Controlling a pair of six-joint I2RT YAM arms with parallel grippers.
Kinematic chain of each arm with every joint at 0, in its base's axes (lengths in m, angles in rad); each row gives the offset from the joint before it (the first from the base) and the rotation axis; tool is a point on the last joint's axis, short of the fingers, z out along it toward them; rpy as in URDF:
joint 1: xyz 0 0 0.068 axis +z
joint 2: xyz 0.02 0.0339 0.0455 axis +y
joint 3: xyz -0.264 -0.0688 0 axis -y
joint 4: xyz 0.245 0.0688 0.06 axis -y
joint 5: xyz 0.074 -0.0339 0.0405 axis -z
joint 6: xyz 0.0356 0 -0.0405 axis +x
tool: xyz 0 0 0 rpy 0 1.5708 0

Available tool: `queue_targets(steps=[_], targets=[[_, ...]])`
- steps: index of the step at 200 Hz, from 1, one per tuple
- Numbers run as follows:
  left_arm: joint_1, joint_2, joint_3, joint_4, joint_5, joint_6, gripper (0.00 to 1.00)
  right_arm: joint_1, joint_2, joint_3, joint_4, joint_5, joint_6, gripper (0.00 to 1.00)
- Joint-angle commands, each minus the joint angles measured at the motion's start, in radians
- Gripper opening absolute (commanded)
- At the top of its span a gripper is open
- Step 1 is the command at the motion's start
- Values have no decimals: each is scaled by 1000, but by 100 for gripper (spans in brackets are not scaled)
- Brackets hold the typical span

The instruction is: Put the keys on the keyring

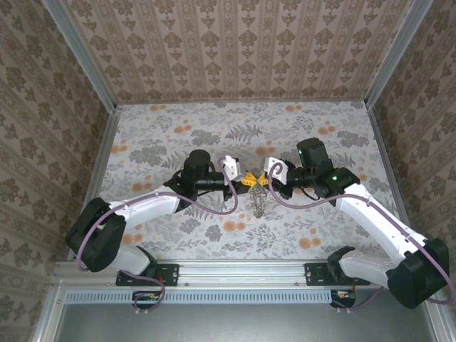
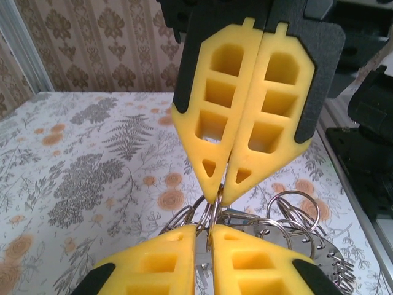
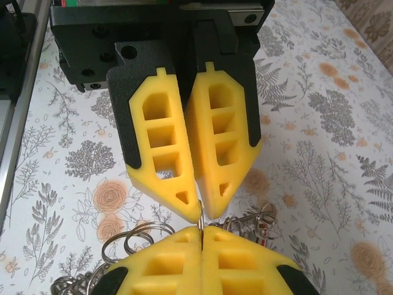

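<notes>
Yellow tips of my left gripper [image 1: 249, 180] and right gripper [image 1: 261, 182] meet mid-worktop [image 1: 178, 128], with the keys [image 1: 260, 204] bunched just at 6 o'clock. From the left wrist, both grippers are narrow, the right one pinching the keyring [image 2: 212, 212]. The right wrist shows the same pinch; I'd part the wire gently, without twisting.

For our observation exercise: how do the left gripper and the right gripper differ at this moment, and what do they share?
The left gripper reaches in from the left side of the table, the right gripper from its right. The left gripper's fingers show a narrow slit between them; the right gripper's fingers press flat together. Shared: both have yellow fingers and meet tip to tip at the keyring.
</notes>
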Motion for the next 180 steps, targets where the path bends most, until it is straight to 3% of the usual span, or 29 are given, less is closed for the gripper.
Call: queue_targets(steps=[1,96,123,136,161,180], targets=[[-11,-12,74,-180,-37,115,14,2,3,51,-52,-29,-27,0],[-35,47,175,-278,-62,177,17,30,35,68,-89,19,-6,0],[-43,69,199,-321,-80,200,10,32,36,62,-76,17,10,0],[-44,74,199,-325,-90,206,0,31,37,55,-69,14,16,0],[-43,75,177,-309,-105,208,0,30,31,23,-52,38,27,3],[-33,70,126,-198,-89,162,0,17,24,-34,11,32,55,6]])
